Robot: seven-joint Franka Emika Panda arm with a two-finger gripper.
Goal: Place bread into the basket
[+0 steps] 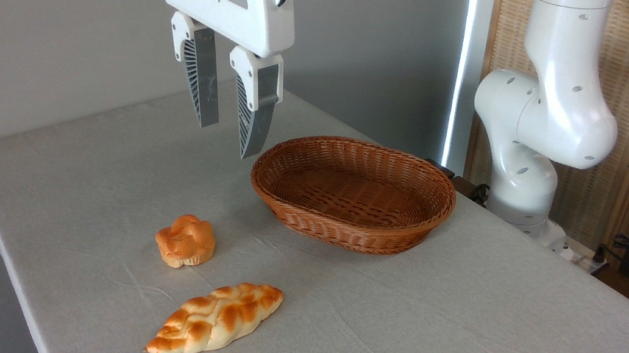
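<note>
Orange-brown and lobed like a flower, the bread (185, 241) sits on the grey bench (451, 343), near and to the left of the basket (353, 192), with bare cloth between them. We see the gripper (228, 125) hanging high above the bench, just left of the basket's left rim, its fingers (203, 78) spread apart and holding nothing. We judge the bun light and somewhat soft, with a matte crust unlikely to slip; we would take it across its paler base or its widest girth, below the lobes, and close gently so it neither crushes nor pops upward. A braided golden loaf (217, 319) lies just near and right of the bun, close but not touching, so the fingers want to come down clear of it. The bench's left edge runs not far beyond the bun. Open room lies toward the basket, whose low rim needs only a modest lift.
</note>
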